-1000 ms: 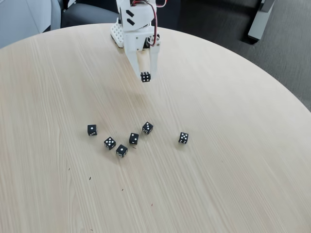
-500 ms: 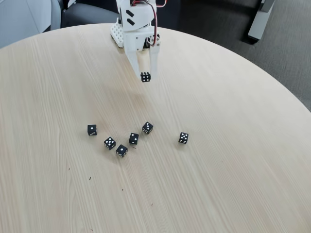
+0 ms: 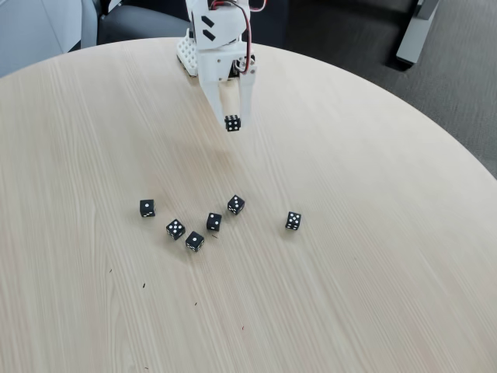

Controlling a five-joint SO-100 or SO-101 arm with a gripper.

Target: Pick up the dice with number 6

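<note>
One die is off the wood and six more lie on it, so check which is which before you move. Your fingers point(image 3: 232, 122) hang point-down from the white arm point(image 3: 217, 39) near the far edge of the round tabletop point(image 3: 373, 256) in the fixed view, closed narrowly on a small black die point(image 3: 232, 123). That cube sits right between the tips, so the relation that matters is already settled: the die lies at the fingers, not away from them, and it rides above the tabletop with a soft shadow point(image 3: 225, 159) on the wood below and a little nearer the camera.

The face toward the camera carries several white pips. It reads to me as a six, though the cube is too small here for you to count the pips with certainty. A cube has no long axis, so turning the wrist buys you nothing.

The loose dice lie well apart from the fingers, toward the camera: a cluster of five point(image 3: 194, 221) and a lone die point(image 3: 293, 221) to their right. None of them touches the arm.

By my judgement the pick is essentially made. What is left for you is to keep the squeeze steady. The contact patch is tiny, and any slackening would let the cube slip out and tumble among the others, changing its top face.
</note>
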